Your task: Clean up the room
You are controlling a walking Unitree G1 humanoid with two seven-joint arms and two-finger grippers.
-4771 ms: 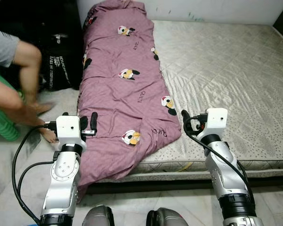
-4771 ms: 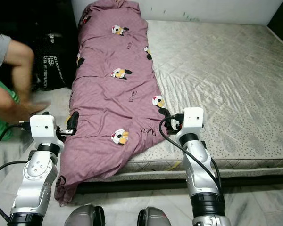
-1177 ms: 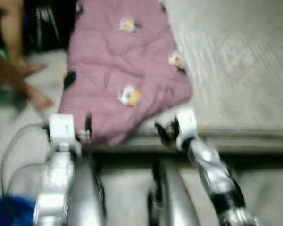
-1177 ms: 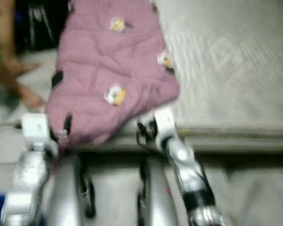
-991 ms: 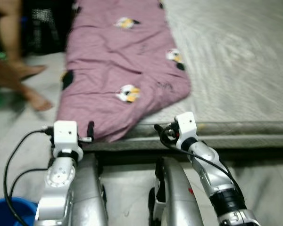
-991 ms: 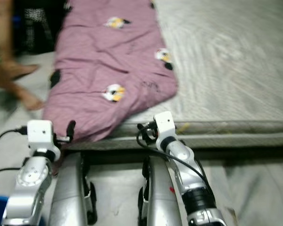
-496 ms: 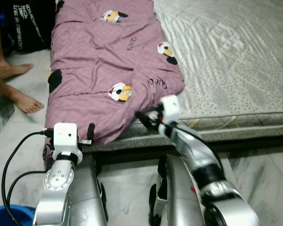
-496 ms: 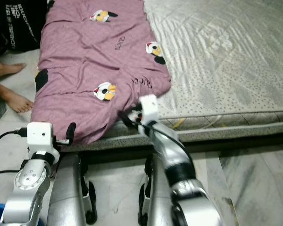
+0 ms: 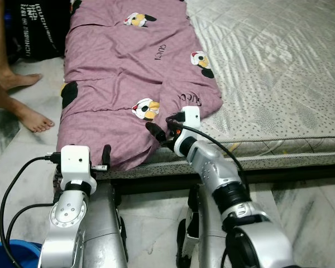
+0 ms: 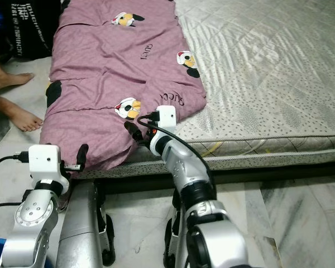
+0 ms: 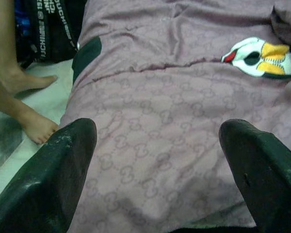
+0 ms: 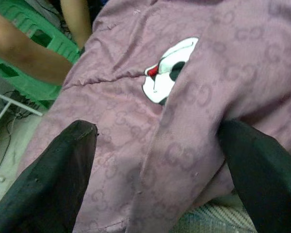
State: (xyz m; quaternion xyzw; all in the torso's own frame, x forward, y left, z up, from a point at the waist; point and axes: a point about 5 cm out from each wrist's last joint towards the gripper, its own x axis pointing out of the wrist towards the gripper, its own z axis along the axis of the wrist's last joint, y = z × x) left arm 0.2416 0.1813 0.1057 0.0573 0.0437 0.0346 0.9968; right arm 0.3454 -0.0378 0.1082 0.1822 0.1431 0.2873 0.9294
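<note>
A person's bare feet (image 9: 28, 117) stand beside the purple quilt (image 9: 123, 84) on the mattress (image 9: 279, 84).

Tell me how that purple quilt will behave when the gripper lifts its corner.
The purple quilt is creased and droops over the mattress edge, so it will probably sag and trail rather than lift flat. It looks padded and long, so likely bulky and prone to drag. The open right gripper at its corner may catch just one fold.
</note>
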